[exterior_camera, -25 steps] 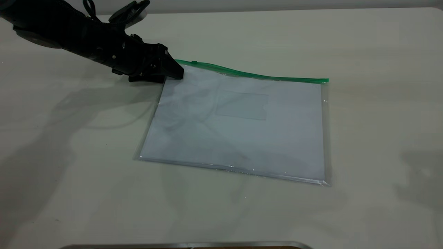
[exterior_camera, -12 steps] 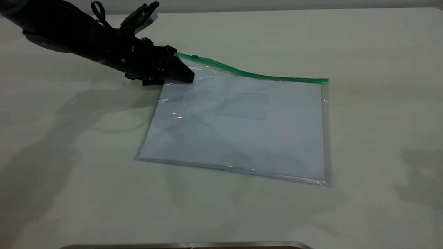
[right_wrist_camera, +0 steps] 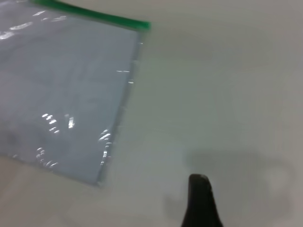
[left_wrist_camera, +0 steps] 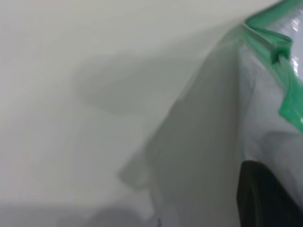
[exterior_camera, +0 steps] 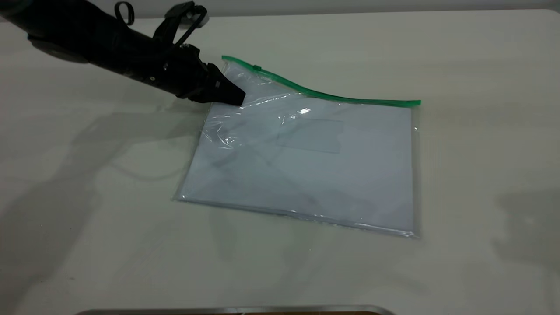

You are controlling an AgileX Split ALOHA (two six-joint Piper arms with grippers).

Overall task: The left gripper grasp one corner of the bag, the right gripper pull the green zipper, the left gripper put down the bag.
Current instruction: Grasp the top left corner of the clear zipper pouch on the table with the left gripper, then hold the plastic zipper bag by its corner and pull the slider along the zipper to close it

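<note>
The bag (exterior_camera: 306,170) lies flat on the table, a clear pouch with white sheets and a small pocket inside. The green zipper (exterior_camera: 332,95) runs along its far edge, with the slider tab (exterior_camera: 257,68) near the far left corner. My left gripper (exterior_camera: 234,97) is shut on that far left corner and holds it raised off the table, so the plastic wrinkles there. The left wrist view shows the lifted corner (left_wrist_camera: 208,142), the zipper (left_wrist_camera: 289,101) and the tab (left_wrist_camera: 279,49) close by. Only a dark part of my right gripper (right_wrist_camera: 201,203) shows, above bare table to the right of the bag (right_wrist_camera: 66,85).
The pale table (exterior_camera: 481,175) spreads on all sides of the bag. A metal edge (exterior_camera: 236,309) runs along the near side. The right arm is outside the exterior view.
My left gripper has risen with the bag's far left corner in it. The zipper end and slider have gone up, and the plastic near the corner has wrinkled.
</note>
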